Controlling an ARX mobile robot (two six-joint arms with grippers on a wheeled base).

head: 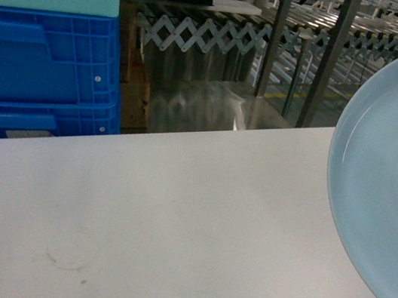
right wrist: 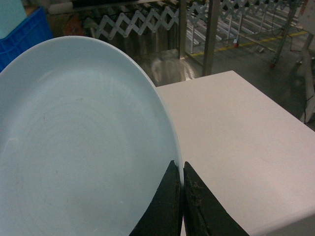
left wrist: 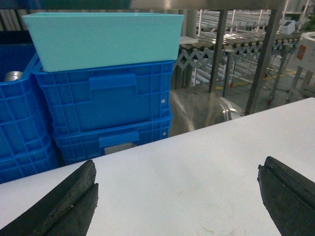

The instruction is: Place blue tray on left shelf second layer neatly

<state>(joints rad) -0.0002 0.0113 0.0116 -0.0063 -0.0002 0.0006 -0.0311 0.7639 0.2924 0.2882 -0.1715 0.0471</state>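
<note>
1. My right claw [right wrist: 182,196] is pinched tight on the rim of the blue tray [right wrist: 78,142].
2. I hold the tray tilted up above the white bench [head: 171,221], on its right side.
3. My left claw [left wrist: 177,196] is wide open and holds nothing.
4. Blue crates [left wrist: 103,108] sit behind the bench.

pale blue tray [right wrist: 74,147], white table [head: 173,213], dark blue crates [left wrist: 103,108], teal box [left wrist: 103,39], black pincer [right wrist: 182,196]
</note>
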